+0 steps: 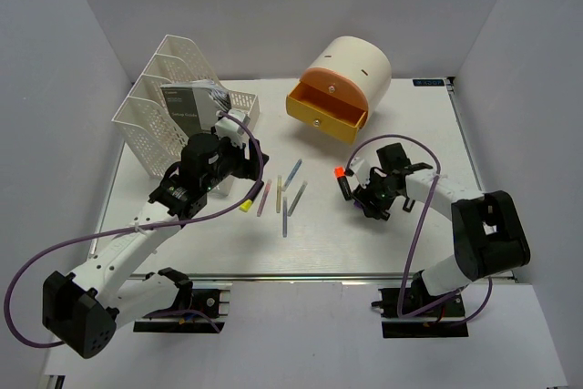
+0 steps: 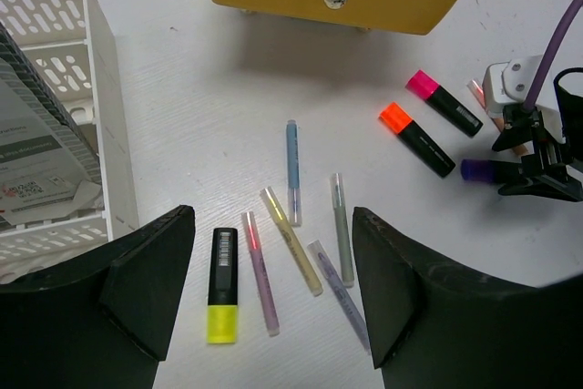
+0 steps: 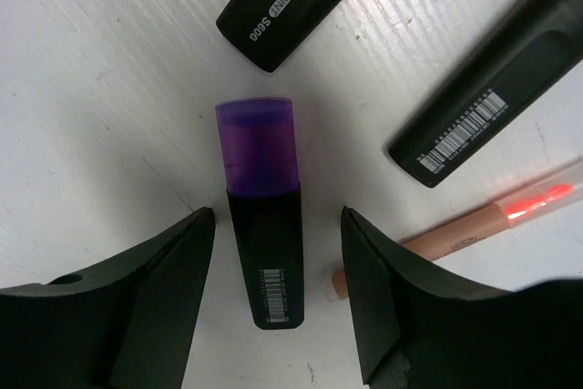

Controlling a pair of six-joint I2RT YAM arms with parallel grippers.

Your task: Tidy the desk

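On the white desk (image 1: 428, 134) lie several thin pastel pens (image 1: 284, 196) and a yellow highlighter (image 1: 246, 206). My left gripper (image 1: 258, 173) hovers open above them. In the left wrist view the yellow highlighter (image 2: 222, 284), a pink pen (image 2: 260, 271) and a yellow pen (image 2: 291, 239) lie between its fingers (image 2: 146, 289). My right gripper (image 1: 357, 196) is low over the desk, open, astride a purple highlighter (image 3: 264, 216), with a gap on each side of it. An orange highlighter (image 2: 416, 137) and a pink highlighter (image 2: 444, 102) lie just beside it.
A white mesh file rack (image 1: 168, 102) holding a booklet stands at the back left. A cream cylindrical drawer unit (image 1: 351, 75) has its yellow drawer (image 1: 326, 114) pulled open toward the pens. A peach pen (image 3: 492, 216) lies by the right finger.
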